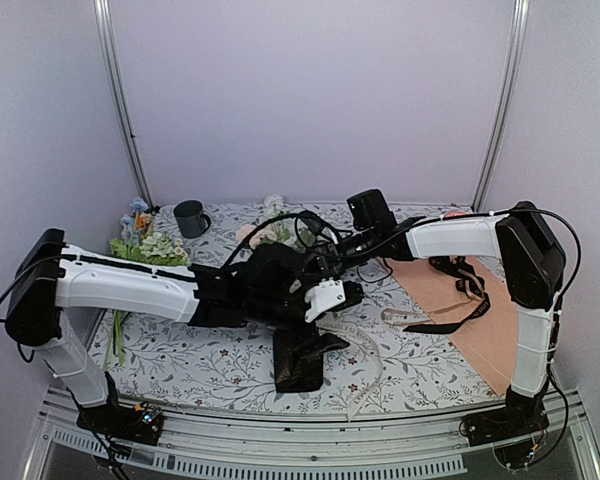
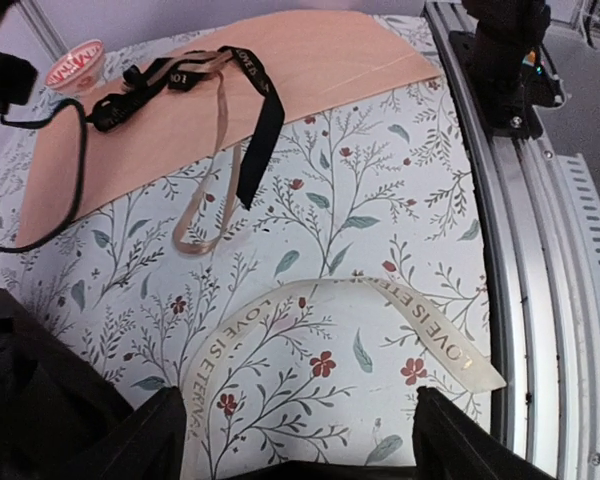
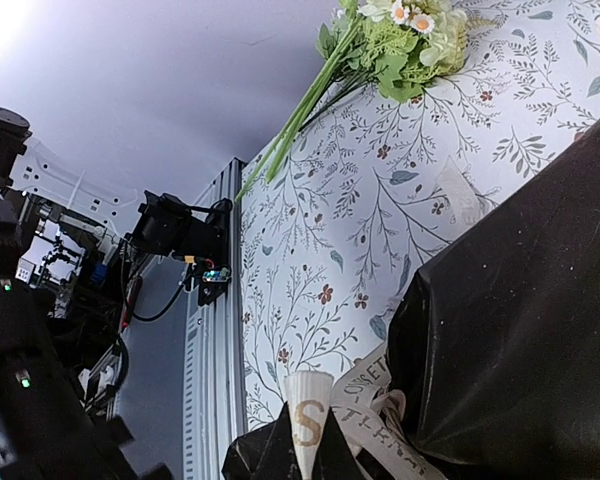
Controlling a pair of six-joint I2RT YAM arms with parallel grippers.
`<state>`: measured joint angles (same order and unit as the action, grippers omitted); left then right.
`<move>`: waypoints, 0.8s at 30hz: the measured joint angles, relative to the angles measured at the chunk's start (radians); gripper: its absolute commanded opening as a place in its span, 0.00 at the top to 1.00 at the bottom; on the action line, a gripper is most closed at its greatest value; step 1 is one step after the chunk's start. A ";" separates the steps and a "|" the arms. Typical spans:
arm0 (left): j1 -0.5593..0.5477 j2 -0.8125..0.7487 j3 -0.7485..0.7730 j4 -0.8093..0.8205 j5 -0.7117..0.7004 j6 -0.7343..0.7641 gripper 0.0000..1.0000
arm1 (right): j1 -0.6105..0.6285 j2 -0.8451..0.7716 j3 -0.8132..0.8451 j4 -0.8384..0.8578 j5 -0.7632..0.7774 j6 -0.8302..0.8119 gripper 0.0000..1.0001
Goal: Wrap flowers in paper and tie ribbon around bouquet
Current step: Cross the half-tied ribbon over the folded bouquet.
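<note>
Pinching the ribbon (image 3: pixel 308 415) beside the paper (image 3: pixel 520 320), the right tool (image 3: pixel 305 458) is clamped shut; the left tool (image 2: pixel 298 425) gapes wide.

Plainly a robotics lab cell: bare pale walls (image 1: pixel 310 100), aluminium frame rails (image 1: pixel 122 100), two arms (image 1: pixel 130 285) bolted to a floral-clothed table (image 1: pixel 200 350)

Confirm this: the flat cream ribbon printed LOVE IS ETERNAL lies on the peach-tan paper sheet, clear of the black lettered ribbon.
Wrong in one respect. The flat cream ribbon printed LOVE IS ETERNAL lies on the floral-patterned tablecloth, not on the peach-tan paper sheet; the left wrist view shows it. It is clear of the black lettered ribbon, as stated.
</note>
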<state>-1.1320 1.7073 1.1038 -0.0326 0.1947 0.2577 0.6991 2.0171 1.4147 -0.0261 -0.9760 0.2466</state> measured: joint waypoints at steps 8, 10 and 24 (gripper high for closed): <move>0.146 -0.419 -0.449 0.399 -0.006 -0.192 0.43 | 0.016 0.000 0.000 0.005 0.023 0.023 1.00; 0.208 -0.447 -0.524 0.484 -0.034 -0.257 0.28 | 0.022 0.000 -0.003 0.029 0.030 0.047 1.00; 0.292 -0.167 -0.521 0.653 -0.098 -0.394 0.40 | 0.049 0.000 -0.015 0.139 0.054 0.211 1.00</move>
<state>-0.8402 1.5406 0.5823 0.6201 0.0967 -0.1360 0.7483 2.0174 1.3994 0.1131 -0.9218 0.4580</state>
